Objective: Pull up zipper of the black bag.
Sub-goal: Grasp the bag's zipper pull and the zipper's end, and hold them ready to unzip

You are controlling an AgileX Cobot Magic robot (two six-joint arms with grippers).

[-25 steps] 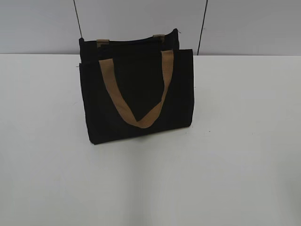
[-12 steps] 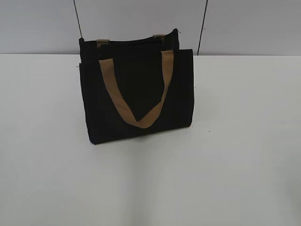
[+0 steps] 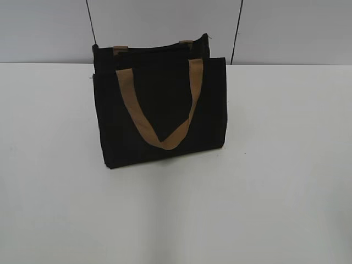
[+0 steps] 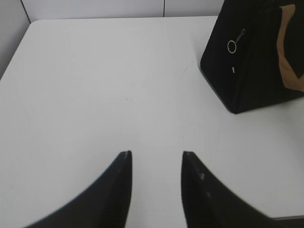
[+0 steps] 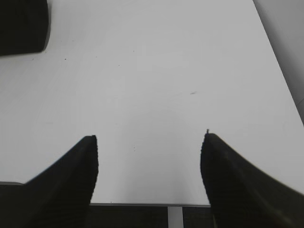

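In the exterior view the black bag (image 3: 160,113) stood upright toward the back of the white desk (image 3: 264,192), its near tan strap handle (image 3: 160,110) drooping in a V across the front panel; neither arm appeared here, and the zipper could not be made out against the dark fabric. The left wrist view supplied what that angle hid: on the bag's end panel hung the zipper's silver ring pull (image 4: 235,42), with the bag well up and to the right of the left tool (image 4: 155,159), whose fingers stood moderately apart over bare desk, gripping nothing. That placement suggested the left arm was the likelier one to reach the pull. The right wrist view showed the right tool (image 5: 149,142) spread wide and empty, only a corner of the bag at upper left, well apart.
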